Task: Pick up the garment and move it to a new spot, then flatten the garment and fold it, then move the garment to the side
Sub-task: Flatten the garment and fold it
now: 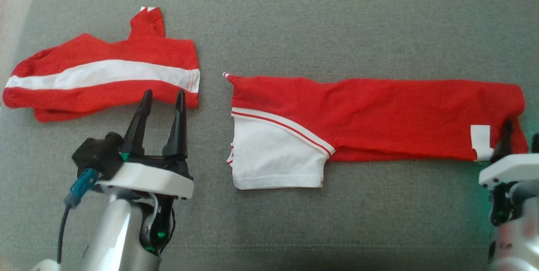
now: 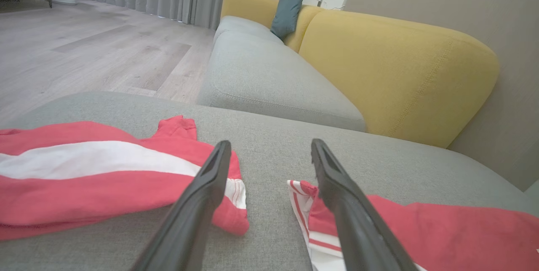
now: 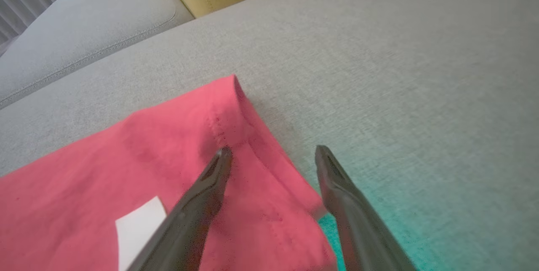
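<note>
Right claw (image 3: 273,149) open (over garment (image 3: 126,157) edge).

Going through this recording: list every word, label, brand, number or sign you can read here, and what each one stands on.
None can be read.
The white patch on the long red garment shows no legible print in the head or right wrist view.
The striped red garment on the left bears only a white band, no lettering.
</note>
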Controlling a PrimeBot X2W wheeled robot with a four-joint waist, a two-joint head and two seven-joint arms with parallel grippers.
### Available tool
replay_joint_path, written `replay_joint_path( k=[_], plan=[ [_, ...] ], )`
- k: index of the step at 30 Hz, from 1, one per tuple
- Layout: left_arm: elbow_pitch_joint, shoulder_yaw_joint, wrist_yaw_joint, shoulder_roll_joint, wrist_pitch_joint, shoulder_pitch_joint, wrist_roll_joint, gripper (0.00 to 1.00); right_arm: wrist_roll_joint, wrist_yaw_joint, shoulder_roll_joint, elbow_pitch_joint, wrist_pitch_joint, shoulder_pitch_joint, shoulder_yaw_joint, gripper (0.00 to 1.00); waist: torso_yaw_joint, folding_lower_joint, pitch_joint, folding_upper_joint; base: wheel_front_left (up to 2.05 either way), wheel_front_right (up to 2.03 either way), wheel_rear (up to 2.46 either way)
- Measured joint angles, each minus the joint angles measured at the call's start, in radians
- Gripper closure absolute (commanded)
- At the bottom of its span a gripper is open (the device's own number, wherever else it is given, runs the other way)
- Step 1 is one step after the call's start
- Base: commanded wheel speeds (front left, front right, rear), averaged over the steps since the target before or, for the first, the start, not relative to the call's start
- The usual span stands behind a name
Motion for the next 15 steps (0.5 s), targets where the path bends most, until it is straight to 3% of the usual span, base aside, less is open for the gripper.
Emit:
replay_joint_path(
  k=[13,14,15],
  plan=[
    [-0.007,0.000,0.000,-0.001,0.000,-0.024,-0.018,0.00,-0.063,0.000,-0.002,0.077,0.065,-0.096,-0.061,0.00,0.011,-0.0001,0.053,0.0000,0.00,0.00,0.00],
    [-0.007,0.000,0.000,-0.001,0.000,-0.024,-0.018,0.00,-0.063,0.000,-0.003,0.083,0.070,-0.101,-0.062,0.43,0.011,-0.0001,0.054,0.0000,0.00,0.00,0.00],
    [-0.007,0.000,0.000,-0.001,0.000,-0.024,-0.018,0.00,-0.063,0.000,-0.003,0.086,0.072,-0.103,-0.063,0.98,0.010,-0.0001,0.054,0.0000,0.00,0.00,0.00]
  ],
)
